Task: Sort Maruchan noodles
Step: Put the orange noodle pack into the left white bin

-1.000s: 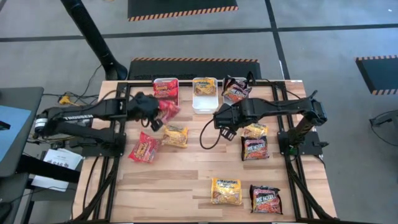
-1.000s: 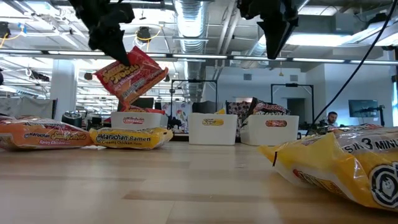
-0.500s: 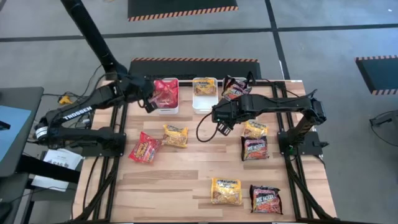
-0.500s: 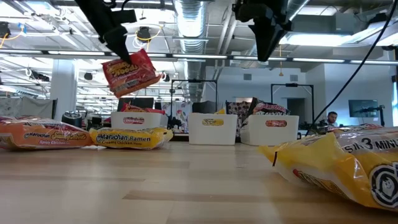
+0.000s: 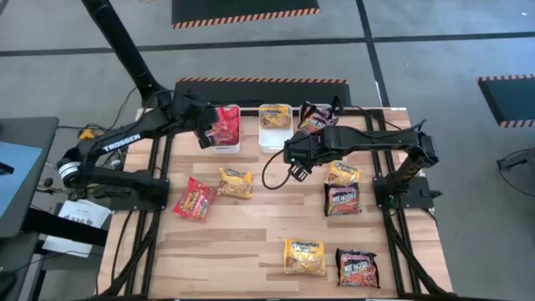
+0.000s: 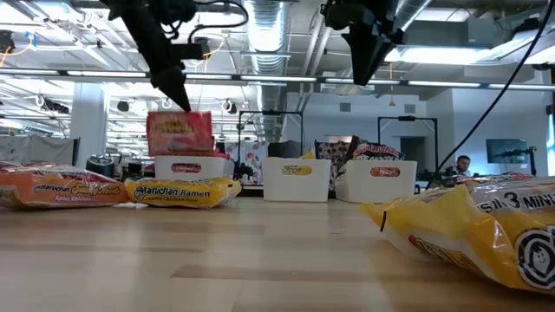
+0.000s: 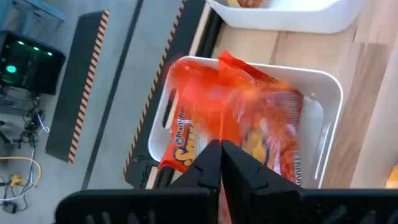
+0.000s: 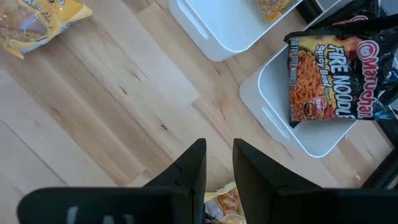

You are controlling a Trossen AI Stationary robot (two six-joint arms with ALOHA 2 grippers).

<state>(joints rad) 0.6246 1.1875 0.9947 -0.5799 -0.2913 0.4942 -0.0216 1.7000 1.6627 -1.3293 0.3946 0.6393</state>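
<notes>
Two dark jointed arms, white TROSSEN lettering, black looping cable, slim black fingers.

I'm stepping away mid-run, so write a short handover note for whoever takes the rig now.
Left gripper: shut on a red packet, hanging over the left tray, not yet released.
Right gripper: slightly apart, empty, above bare table near the trays.
Done: red packets in the left tray, yellow in the middle tray, black packets in the right tray.
Left on the table: one red packet, three yellow, two black.
</notes>
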